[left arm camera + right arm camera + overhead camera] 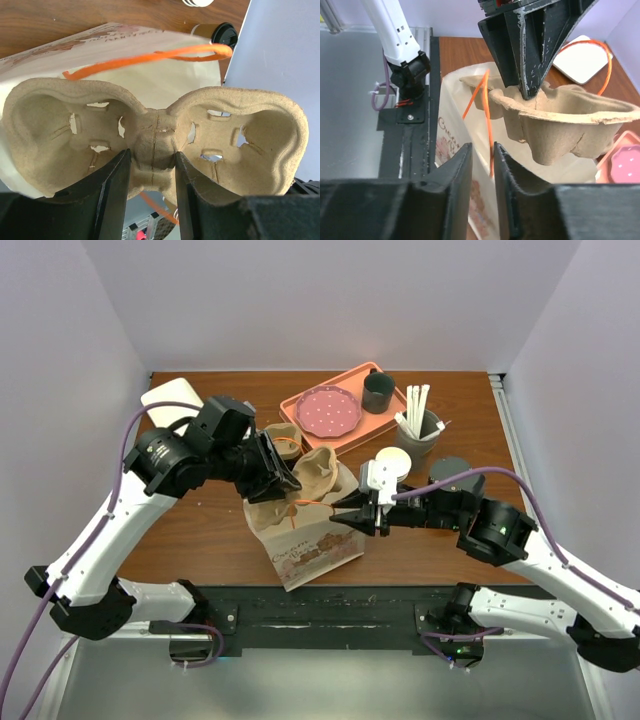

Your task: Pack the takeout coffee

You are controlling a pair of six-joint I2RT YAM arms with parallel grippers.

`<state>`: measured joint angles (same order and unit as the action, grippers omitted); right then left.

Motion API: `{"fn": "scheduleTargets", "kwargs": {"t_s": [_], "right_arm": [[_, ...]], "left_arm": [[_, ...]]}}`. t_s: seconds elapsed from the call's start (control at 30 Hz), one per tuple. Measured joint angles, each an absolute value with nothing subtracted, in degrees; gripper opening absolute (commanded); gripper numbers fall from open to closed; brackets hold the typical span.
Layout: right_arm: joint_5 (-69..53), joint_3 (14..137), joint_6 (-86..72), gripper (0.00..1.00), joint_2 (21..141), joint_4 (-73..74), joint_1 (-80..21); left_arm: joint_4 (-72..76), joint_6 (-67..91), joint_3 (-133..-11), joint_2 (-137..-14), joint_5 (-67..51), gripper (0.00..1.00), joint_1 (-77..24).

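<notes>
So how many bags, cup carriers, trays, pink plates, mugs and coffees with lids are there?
bag: 1
carrier: 2
tray: 1
pink plate: 1
mug: 1
coffee: 1
Total: 7
</notes>
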<state>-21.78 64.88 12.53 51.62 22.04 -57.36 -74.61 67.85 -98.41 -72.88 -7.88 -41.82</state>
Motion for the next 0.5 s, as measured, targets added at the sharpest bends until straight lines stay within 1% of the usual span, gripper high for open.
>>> {"fn": "scheduleTargets", "kwargs": {"t_s": [0.03, 0.1, 0.13, 0.2, 0.3, 0.37, 0.43, 0.47, 0.5], "right_arm": [[-21.76, 64.90, 12.53, 0.39, 51.57, 22.28, -57.36], [-21.50, 65.06, 11.86, 0.43, 51.35, 23.03, -57.36], [-20.95, 65.60, 10.83, 0.46, 51.35, 23.59, -57.36], [-19.31, 67.40, 8.29, 0.47, 51.51, 24.71, -57.36], [-13.41, 74.65, 0.84, 0.46, 53.23, 27.57, -57.39], [-8.29, 80.86, -4.03, 0.40, 55.09, 29.06, -57.39], [-1.87, 86.32, -9.10, 0.38, 56.45, 30.04, -57.39], [1.61, 88.47, -11.55, 0.38, 56.90, 30.89, -57.39], [5.21, 90.52, -13.74, 0.41, 57.78, 32.53, -57.36]], "left_arm": [[-74.59, 67.85, -98.04, -72.77, -7.88, 0.13, -41.82], [-74.72, 67.85, -97.51, -72.53, -7.84, 0.13, -41.82], [-74.74, 67.85, -97.47, -72.49, -7.79, 0.13, -41.82], [-74.70, 67.83, -97.47, -72.40, -7.62, 0.13, -41.82], [-74.74, 67.83, -97.23, -72.27, -7.31, 0.13, -41.82], [-74.67, 67.83, -97.21, -72.25, -7.20, 0.13, -41.82], [-74.67, 67.79, -97.21, -72.25, -7.20, 0.13, -41.82], [-74.67, 67.72, -97.21, -72.25, -7.20, 0.13, -41.82], [-74.67, 67.61, -97.21, -72.25, -7.20, 0.13, -41.82]]}}
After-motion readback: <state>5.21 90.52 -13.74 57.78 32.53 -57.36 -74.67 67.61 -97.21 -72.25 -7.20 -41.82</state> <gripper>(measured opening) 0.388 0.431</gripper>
